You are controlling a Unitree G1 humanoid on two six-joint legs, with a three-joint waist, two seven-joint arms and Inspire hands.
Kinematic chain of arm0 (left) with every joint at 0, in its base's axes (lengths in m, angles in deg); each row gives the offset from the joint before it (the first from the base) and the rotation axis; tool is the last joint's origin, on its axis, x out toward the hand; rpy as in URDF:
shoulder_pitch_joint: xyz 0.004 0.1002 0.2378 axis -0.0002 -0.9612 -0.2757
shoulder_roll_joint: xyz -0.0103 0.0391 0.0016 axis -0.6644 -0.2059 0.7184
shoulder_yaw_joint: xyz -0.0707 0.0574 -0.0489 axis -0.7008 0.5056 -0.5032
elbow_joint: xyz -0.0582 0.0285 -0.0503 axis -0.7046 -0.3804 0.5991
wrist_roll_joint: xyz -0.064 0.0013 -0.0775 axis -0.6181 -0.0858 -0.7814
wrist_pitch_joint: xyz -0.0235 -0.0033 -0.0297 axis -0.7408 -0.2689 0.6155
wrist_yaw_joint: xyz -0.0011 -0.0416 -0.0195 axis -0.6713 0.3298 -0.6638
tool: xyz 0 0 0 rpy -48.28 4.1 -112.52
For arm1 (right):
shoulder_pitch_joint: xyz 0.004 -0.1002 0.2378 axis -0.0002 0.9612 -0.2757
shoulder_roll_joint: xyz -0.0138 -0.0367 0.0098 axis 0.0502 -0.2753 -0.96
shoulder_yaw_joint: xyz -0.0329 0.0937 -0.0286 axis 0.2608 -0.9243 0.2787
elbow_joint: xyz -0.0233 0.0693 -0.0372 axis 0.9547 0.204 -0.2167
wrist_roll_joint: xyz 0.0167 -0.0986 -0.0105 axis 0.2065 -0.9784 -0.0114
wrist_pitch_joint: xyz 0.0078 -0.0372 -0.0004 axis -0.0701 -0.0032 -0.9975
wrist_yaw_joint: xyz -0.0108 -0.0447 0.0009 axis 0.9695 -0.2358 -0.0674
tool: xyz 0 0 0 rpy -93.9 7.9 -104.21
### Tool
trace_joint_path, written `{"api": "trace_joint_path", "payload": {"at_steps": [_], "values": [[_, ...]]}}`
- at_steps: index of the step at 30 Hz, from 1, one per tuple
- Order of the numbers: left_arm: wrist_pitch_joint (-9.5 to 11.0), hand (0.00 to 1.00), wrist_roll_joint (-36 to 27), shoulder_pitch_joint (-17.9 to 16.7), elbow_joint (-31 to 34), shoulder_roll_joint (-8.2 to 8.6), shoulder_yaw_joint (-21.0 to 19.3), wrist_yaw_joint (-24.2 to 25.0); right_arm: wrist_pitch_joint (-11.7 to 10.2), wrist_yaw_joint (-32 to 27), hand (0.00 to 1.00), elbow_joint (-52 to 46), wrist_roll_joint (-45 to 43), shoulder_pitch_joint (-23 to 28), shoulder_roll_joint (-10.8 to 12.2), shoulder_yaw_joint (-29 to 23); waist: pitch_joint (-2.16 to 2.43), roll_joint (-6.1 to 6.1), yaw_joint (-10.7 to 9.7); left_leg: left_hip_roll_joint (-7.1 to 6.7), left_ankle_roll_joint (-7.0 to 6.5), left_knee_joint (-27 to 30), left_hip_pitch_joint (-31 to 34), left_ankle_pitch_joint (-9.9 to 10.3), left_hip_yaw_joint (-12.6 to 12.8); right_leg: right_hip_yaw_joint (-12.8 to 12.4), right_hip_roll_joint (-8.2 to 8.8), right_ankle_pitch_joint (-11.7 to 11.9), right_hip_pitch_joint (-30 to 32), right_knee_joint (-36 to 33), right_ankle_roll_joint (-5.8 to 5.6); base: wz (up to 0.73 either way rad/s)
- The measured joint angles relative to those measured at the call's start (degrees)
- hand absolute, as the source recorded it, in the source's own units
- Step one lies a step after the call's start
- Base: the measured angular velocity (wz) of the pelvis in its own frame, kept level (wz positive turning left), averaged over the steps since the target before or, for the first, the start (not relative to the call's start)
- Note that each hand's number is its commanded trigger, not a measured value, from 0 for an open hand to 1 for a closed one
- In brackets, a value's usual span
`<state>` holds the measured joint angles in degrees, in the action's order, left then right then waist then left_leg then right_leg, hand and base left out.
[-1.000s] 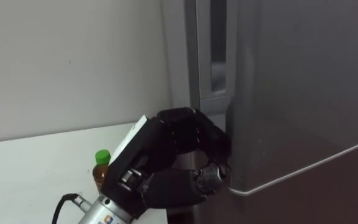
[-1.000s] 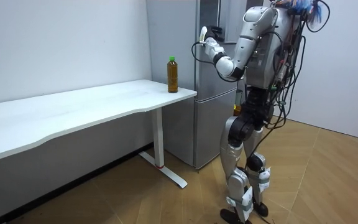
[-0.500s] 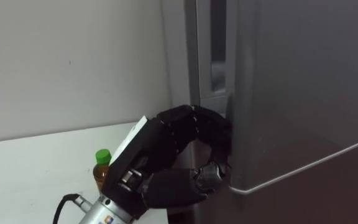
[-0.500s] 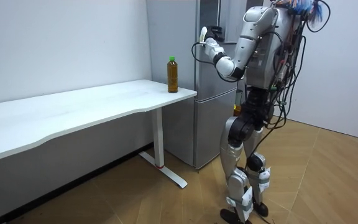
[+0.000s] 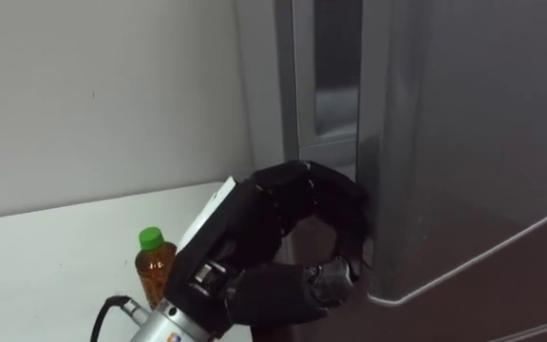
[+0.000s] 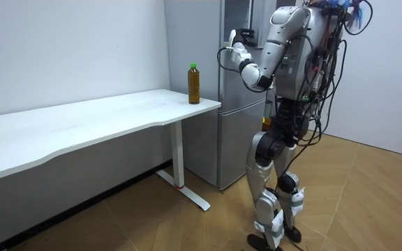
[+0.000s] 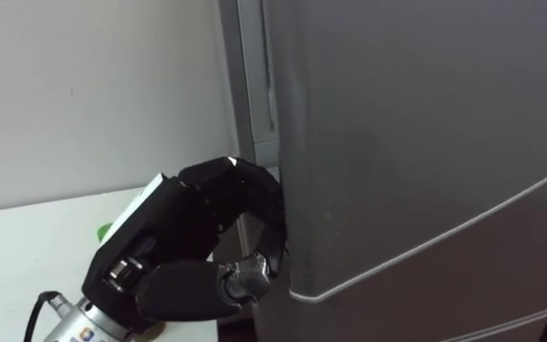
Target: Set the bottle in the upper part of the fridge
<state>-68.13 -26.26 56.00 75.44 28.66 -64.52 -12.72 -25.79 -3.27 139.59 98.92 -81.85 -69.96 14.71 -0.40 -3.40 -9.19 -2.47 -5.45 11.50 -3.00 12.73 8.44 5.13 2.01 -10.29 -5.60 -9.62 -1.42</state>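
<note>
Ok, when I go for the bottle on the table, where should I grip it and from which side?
Take the bottle round its straight body below the green cap, coming in level from the table's front edge: it stands upright near the table's end beside the fridge. The left hand is curled on the fridge door's edge, so it would probably have to let go first.

A long white counter [image 6: 82, 118] with a wavy front edge is set along a pale wall [image 6: 68, 49]. It is borne near its end on a white leg [image 6: 178, 157], whose flat foot rests on the wooden herringbone floor [image 6: 152, 223]. On the counter a clear plastic bottle of amber drink with a green cap [image 6: 194, 84] is stood upright, near the end that lies just beside the tall grey fridge [image 6: 232, 139]. The fridge is likewise carried by the floor.
</note>
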Motion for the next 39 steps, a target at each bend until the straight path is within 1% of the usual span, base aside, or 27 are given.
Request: {"api": "trace_joint_path", "payload": {"at_steps": [3,7,8,9,11,13,15,16,17,18,20,23,24,28,30,33,39], "values": [[0.5,0.0,-0.1,0.0,-0.2,0.01,0.9,0.3,-0.1,0.1,0.0,0.0,0.2,0.0,0.0,-0.1,0.0,-0.03,-0.3,0.05,-0.33,0.0,0.1,0.0,1.1,-0.4,0.05,0.5,0.4,0.0,-0.25,-0.16],[1.1,0.0,-0.4,0.0,-0.4,-0.03,2.0,1.7,-0.4,0.5,0.0,-0.1,0.6,-0.1,0.0,-0.1,-0.07,-0.17,-1.8,0.28,-0.82,0.0,0.3,0.0,2.8,-0.6,0.12,1.3,0.9,0.0,-0.62,-0.23],[1.1,0.0,-1.1,0.0,-0.4,-0.05,2.9,1.9,-0.5,0.6,0.0,-0.2,1.1,-0.1,0.0,-0.1,-0.11,-0.26,-1.9,0.39,-0.98,0.0,0.4,0.1,3.6,-0.6,0.1,1.6,1.0,0.0,-0.7,-0.22],[1.1,0.0,-1.2,0.0,-0.4,-0.02,3.4,2.1,-0.5,0.7,0.0,-0.2,1.2,-0.1,-0.1,-0.1,-0.14,-0.3,-1.9,0.43,-1.05,0.0,0.4,0.2,3.8,-0.6,0.08,1.7,1.1,0.0,-0.74,-0.24],[1.2,0.0,-1.3,0.5,-0.4,0.0,5.1,3.0,-0.5,0.8,0.0,-0.2,2.1,-0.1,0.0,-0.1,-0.14,-0.41,-2.9,0.53,-1.21,0.1,0.5,0.3,4.2,-1.0,-0.03,2.3,1.6,0.0,-0.79,-0.14],[1.1,0.0,-1.3,1.2,-0.4,-0.04,6.5,4.0,-0.5,1.1,0.0,-0.2,2.4,-0.1,-0.1,-0.1,-0.14,-0.44,-3.3,0.61,-1.32,0.1,0.3,0.3,4.9,-1.8,-0.1,2.4,1.8,0.0,-0.81,-0.2],[1.1,0.0,-1.3,1.7,-0.4,-0.11,8.0,4.6,-0.6,1.2,0.0,-0.3,2.5,-0.2,-0.1,-0.1,-0.14,-0.57,-3.8,0.64,-1.35,0.1,0.3,0.3,5.4,-2.0,-0.11,2.5,1.9,0.0,-0.92,-0.21],[1.1,0.0,-1.3,1.7,-0.4,-0.21,8.8,5.1,-0.8,1.3,0.0,-0.3,2.7,-0.2,-0.1,-0.1,-0.16,-0.62,-4.6,0.65,-1.35,0.1,0.3,0.3,5.5,-2.0,-0.1,2.5,2.1,0.0,-0.92,-0.1],[1.0,0.0,-1.2,1.8,-0.4,-0.78,9.7,5.8,-1.0,1.3,0.0,-0.3,2.7,-0.2,-0.1,-0.1,-0.05,-0.77,-5.0,0.73,-1.34,0.1,0.4,0.3,5.8,-2.1,-0.17,2.5,2.4,-0.1,-0.9,-0.1],[0.8,0.0,-1.2,1.9,-0.4,-0.87,10.0,6.1,-1.0,1.2,0.0,-0.3,2.7,-0.3,-0.1,-0.1,-0.02,-0.83,-5.2,0.76,-1.33,0.1,0.3,0.3,5.9,-2.1,-0.18,2.5,2.5,-0.1,-0.89,-0.12],[0.5,0.0,-1.2,2.0,-0.4,-1.1,10.6,7.4,-1.0,1.2,0.0,-0.3,2.8,-0.4,-0.2,-0.2,-0.12,-1.03,-6.3,0.88,-1.22,0.0,0.2,0.3,6.3,-2.3,-0.29,2.5,2.6,0.0,-0.84,-0.12],[-0.2,0.0,-1.1,2.6,-0.5,-1.12,11.5,8.1,-1.0,1.1,0.0,-0.2,2.9,-0.4,-0.2,-0.3,-0.13,-1.1,-6.6,1.11,-1.06,-0.1,-0.1,0.3,7.0,-3.3,-0.61,2.6,2.8,0.0,-0.71,-0.13],[-0.5,0.0,-1.1,2.9,-0.5,-1.13,11.8,8.3,-1.0,1.0,0.0,-0.1,2.9,-0.3,-0.2,-0.6,-0.14,-1.11,-6.7,1.21,-0.98,-0.2,-0.2,0.4,7.3,-3.4,-0.73,2.7,2.8,0.0,-0.66,-0.14],[-0.5,0.0,-1.1,2.9,-0.7,-1.19,11.7,9.1,-1.0,1.0,0.0,0.1,2.8,-0.1,-0.2,-1.1,-0.18,-1.04,-7.1,1.64,-0.7,-0.3,-0.6,0.5,8.2,-3.5,-1.06,2.8,2.8,0.0,-0.47,-0.12],[-0.5,0.0,-1.1,2.9,-1.0,-1.24,11.7,9.1,-1.0,1.0,0.0,0.3,2.7,-0.2,-0.3,-1.2,-0.24,-0.93,-7.7,1.76,-0.61,-0.3,-0.7,0.6,8.4,-3.5,-1.14,2.8,2.8,0.1,-0.45,-0.07],[-0.5,0.0,-1.1,3.0,-1.5,-1.29,11.7,9.1,-1.0,1.2,0.0,1.4,2.7,0.0,-0.3,-1.7,-0.52,-0.51,-8.1,1.81,-0.44,-0.6,-0.6,0.6,8.8,-3.5,-1.22,2.6,2.9,0.1,-0.19,-0.07],[-0.5,0.0,-1.1,3.5,-1.6,-1.31,11.7,9.1,-0.9,1.1,0.0,2.2,2.7,0.0,-0.3,-2.0,-0.53,-0.32,-8.1,1.81,-0.39,-0.7,-0.1,0.5,9.1,-3.6,-1.23,2.5,3.6,0.9,-0.11,-0.02]]}}
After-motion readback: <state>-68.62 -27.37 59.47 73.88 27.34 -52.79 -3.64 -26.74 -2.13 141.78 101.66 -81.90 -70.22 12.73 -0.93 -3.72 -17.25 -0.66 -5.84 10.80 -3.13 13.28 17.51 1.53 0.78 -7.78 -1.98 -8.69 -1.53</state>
